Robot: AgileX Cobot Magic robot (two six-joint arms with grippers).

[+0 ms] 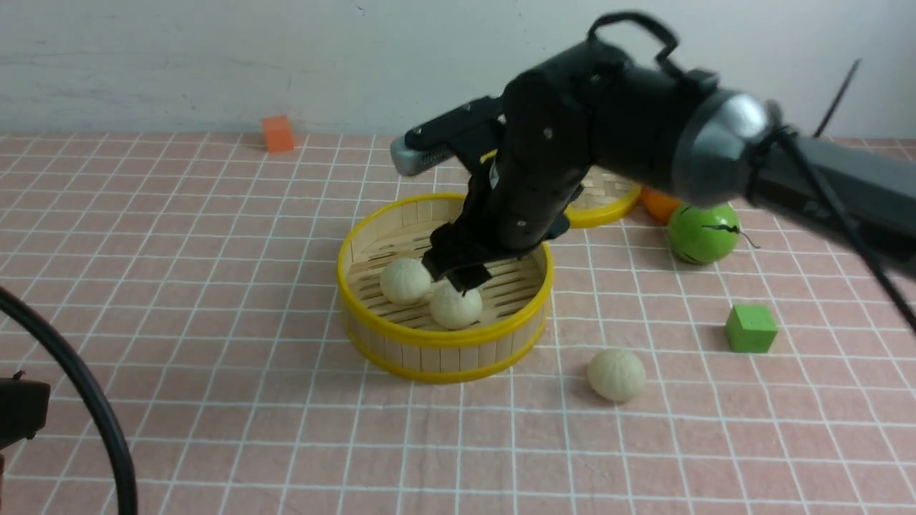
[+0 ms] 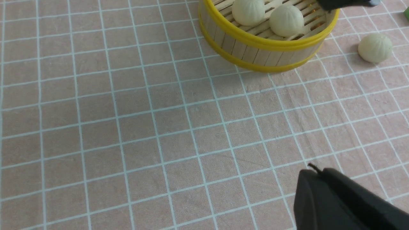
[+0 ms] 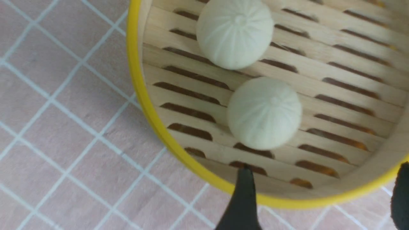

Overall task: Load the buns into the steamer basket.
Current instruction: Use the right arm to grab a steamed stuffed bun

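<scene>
The steamer basket [image 1: 436, 349] stands mid-table and holds two buns, one [image 1: 405, 280] on the left and one [image 1: 455, 306] beside it nearer the front. The third bun [image 1: 616, 374] lies on the cloth to the basket's front right. My right gripper [image 1: 453, 277] hangs open and empty just above the two buns; in its wrist view [image 3: 322, 179] both buns [image 3: 235, 33] [image 3: 264, 112] lie on the slats. My left gripper [image 2: 314, 174] is shut and empty, high over the cloth and well away from the basket [image 2: 265, 48]. The loose bun [image 2: 374, 48] shows there too.
The flat yellow-rimmed lid [image 1: 605, 200] lies behind the basket, partly hidden by my right arm. A green striped ball [image 1: 703, 232] and an orange object [image 1: 658, 204] sit to the right, a green cube [image 1: 751, 328] nearer, and an orange cube [image 1: 278, 133] by the far wall.
</scene>
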